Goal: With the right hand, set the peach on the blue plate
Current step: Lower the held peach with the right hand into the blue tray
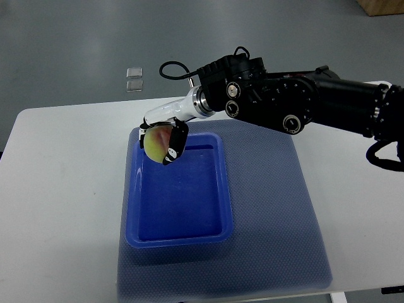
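My right hand (163, 137) reaches in from the right edge and is shut on a peach (156, 142), yellow with a red blush. It holds the peach above the far left corner of the blue plate (218, 189), a rectangular blue tray with a raised rim. The fingers (175, 144) wrap the peach's right side and top. The tray's inside shows nothing in it. My left arm is out of view.
The tray sits on a blue-grey mat (278, 208) on a white table (57, 189). Two small clear square items (134, 78) lie on the grey floor beyond the table's far edge.
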You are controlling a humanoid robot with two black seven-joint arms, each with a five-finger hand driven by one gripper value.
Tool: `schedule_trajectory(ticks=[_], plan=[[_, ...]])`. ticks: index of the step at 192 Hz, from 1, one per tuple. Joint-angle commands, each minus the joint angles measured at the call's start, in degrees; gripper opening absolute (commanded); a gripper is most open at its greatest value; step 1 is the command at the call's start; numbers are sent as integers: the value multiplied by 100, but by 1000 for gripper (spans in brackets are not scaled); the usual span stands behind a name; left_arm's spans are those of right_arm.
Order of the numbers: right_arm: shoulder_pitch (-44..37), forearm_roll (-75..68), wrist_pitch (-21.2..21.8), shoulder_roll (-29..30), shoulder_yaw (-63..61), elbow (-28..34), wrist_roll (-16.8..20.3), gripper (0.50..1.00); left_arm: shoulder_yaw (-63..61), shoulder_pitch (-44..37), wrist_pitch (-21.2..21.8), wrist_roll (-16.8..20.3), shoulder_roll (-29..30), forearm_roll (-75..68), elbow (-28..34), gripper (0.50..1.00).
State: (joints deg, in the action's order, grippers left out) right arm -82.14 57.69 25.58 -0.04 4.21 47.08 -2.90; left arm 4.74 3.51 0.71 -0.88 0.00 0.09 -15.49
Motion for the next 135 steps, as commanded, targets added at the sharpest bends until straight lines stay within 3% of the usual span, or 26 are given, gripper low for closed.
schedule_trajectory(ticks=[1,60,99,120,128,133,135], plan=[[312,23,-18,4,18,-76,-8,500,9,0,-1,0,0,0,19,1000],[620,-82,-45,4,9,47,-79,500,10,0,-1,0,0,0,-7,1000],[866,14,-291,4,18,205,-79,502,18,0,-1,0,0,0,19,1000],[866,14,-317,4,18,205,-87,533,18,0,-1,0,0,0,19,1000],[910,23,-361,4,27,205,-79,607,18,0,-1,0,0,0,11,1000],[945,23,-387,4,27,205,-79,698,18,0,-1,0,0,0,11,1000],[945,23,-387,4,27,205,-79,699,18,0,-1,0,0,0,11,1000]])
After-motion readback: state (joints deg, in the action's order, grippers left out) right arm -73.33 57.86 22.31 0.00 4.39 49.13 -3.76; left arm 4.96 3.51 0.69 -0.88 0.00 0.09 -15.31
